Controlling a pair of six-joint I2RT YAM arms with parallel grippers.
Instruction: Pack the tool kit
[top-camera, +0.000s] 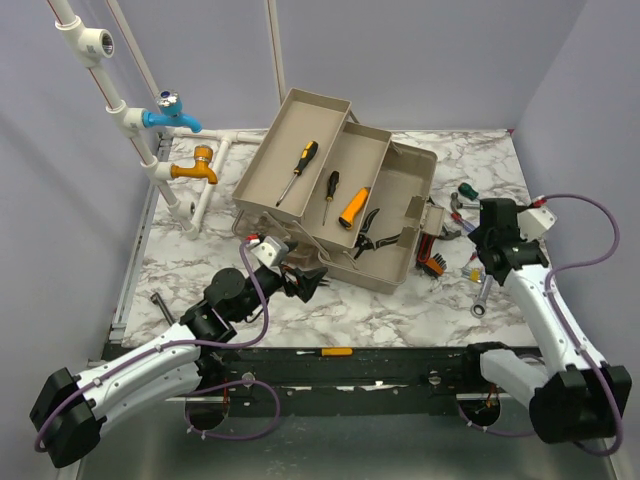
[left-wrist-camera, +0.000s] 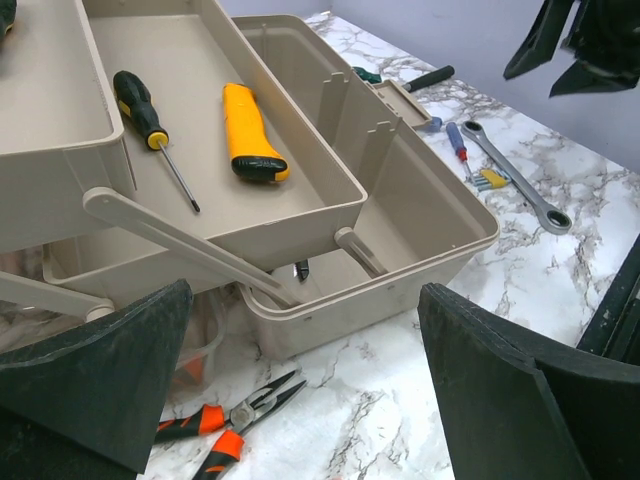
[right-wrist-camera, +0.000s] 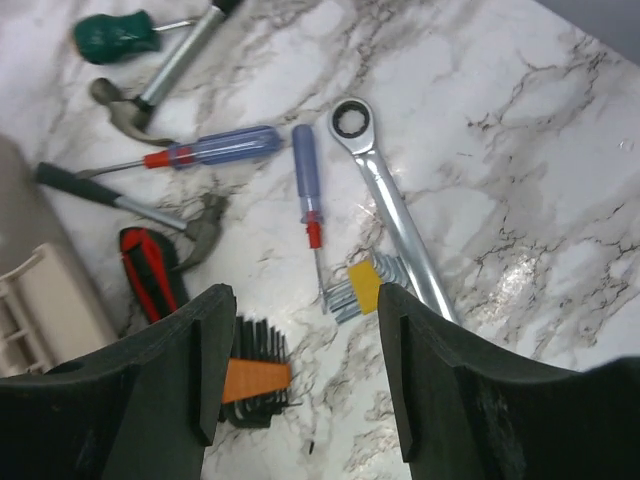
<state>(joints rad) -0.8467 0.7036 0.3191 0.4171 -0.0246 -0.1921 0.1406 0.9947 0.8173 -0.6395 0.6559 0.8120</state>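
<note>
Our left gripper (top-camera: 310, 282) hangs with its fingers spread and empty, low and left of centre in the top view. It sits just in front of the toolbox (top-camera: 405, 185), which stands open mid-frame with its trays fanned out. Our right gripper (right-wrist-camera: 300, 300) is parted too, holding nothing.

We judge the packing barely begun. Two screwdrivers (top-camera: 298, 172), a yellow tool (top-camera: 354, 208) and black cutters (top-camera: 366, 236) are inside. Orange pliers (left-wrist-camera: 240, 410), a ratchet wrench (right-wrist-camera: 385, 195), blue screwdrivers (right-wrist-camera: 225, 148), hammers (right-wrist-camera: 170, 65) and hex keys (right-wrist-camera: 255, 378) still lie outside, the pliers apart from the rest. The white pipes (top-camera: 130, 120) at upper left block nothing.
</note>
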